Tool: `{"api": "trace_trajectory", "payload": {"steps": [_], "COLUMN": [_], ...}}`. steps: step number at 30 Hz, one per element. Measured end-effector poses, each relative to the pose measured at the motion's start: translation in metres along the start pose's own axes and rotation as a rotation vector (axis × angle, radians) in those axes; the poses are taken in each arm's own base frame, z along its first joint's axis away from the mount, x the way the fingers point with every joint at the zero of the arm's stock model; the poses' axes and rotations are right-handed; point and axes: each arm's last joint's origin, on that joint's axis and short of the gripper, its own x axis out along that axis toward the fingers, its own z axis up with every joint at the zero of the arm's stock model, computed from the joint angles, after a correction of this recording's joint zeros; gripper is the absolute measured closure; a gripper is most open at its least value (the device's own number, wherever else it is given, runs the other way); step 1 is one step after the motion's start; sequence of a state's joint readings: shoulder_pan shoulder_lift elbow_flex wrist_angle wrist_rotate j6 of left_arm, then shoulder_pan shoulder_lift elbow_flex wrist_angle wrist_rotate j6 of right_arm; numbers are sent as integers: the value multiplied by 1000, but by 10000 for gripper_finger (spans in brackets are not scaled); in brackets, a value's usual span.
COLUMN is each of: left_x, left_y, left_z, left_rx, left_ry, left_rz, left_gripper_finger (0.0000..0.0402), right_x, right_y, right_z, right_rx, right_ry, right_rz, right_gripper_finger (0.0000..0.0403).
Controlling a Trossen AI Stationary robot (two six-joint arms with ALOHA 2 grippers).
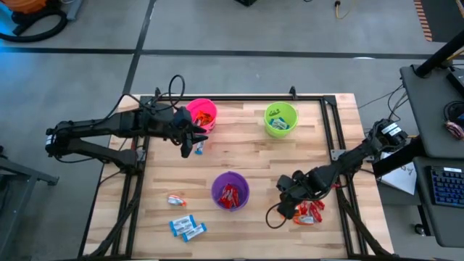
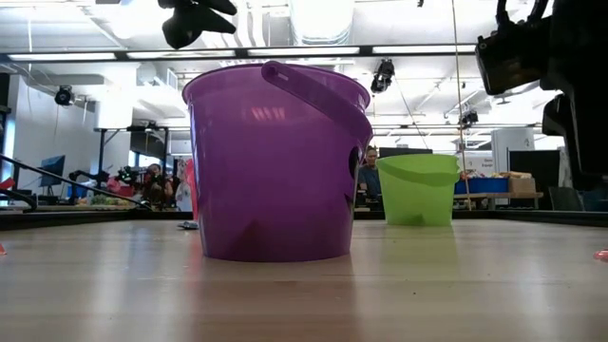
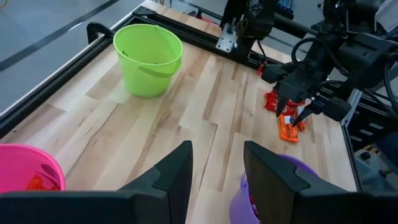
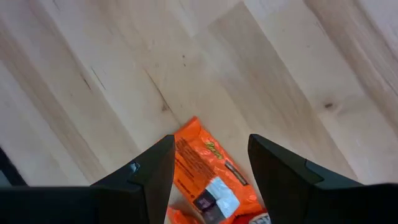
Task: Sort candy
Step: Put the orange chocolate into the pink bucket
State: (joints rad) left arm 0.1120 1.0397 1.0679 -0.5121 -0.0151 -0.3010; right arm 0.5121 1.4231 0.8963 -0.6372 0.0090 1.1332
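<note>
L claw [image 1: 197, 138] hangs over the tabletop [image 1: 246, 148] just beside the pink cup [image 1: 202, 114], fingers [image 3: 171, 177] spread w/ a clear gap, nothing between them in the left wrist view. Orange candy [image 1: 205, 117] sits inside that pink cup. A blue-and-white candy [image 1: 199, 147] lies right at the claw, just below its tips in the high view; can't tell if touching.

Well apart from L claw, toward the near-left part of the tabletop: one small candy w/ orange-and-white wrapper [image 1: 176, 199], then a pair of blue-and-white candies [image 1: 187, 228] side by side.

Between the two claws: purple cup [image 1: 230, 191] w/ red candies [image 1: 229, 196] inside. In the low view it stands upright, handle tipped across its rim. Green cup [image 1: 280, 119] is far from both claws, at the back edge, w/ a blue-and-white candy [image 1: 281, 125] in it.

R claw [image 1: 292, 204] is low over the tabletop, near the purple cup's right side, fingers [image 4: 146, 177] apart. An orange-wrapped candy [image 4: 208, 171] lies flat on the wood right in the gap between them, not pinched. Just beside R claw, away from the purple cup, is a small pile of red and orange candies [image 1: 310, 213], some touching each other.

Beyond the tabletop, low view: people [image 2: 152, 180] at desks in the room.
</note>
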Motion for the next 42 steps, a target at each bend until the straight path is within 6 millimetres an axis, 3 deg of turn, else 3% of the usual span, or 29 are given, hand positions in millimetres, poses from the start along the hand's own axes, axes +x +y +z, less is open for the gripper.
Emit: {"api": "trace_trajectory", "payload": {"steps": [15,31,37,42], "left_x": [-1,-2,-3,-5], "left_y": [1,1,2,3], "left_z": [-2,-3,-7,-10], "left_rx": [11,58,62,66], "left_ry": [19,27,71,101], "left_rz": [6,8,21,30], "left_gripper_finger": [274,274,274,274], "right_x": [0,0,1,5], "right_y": [5,8,15,12], "right_z": [2,1,-12,-21], "right_rx": [55,284,48,-82], "right_ry": [-15,55,144,170], "right_rz": [55,94,147,82], "right_gripper_finger": [217,227,207,186]}}
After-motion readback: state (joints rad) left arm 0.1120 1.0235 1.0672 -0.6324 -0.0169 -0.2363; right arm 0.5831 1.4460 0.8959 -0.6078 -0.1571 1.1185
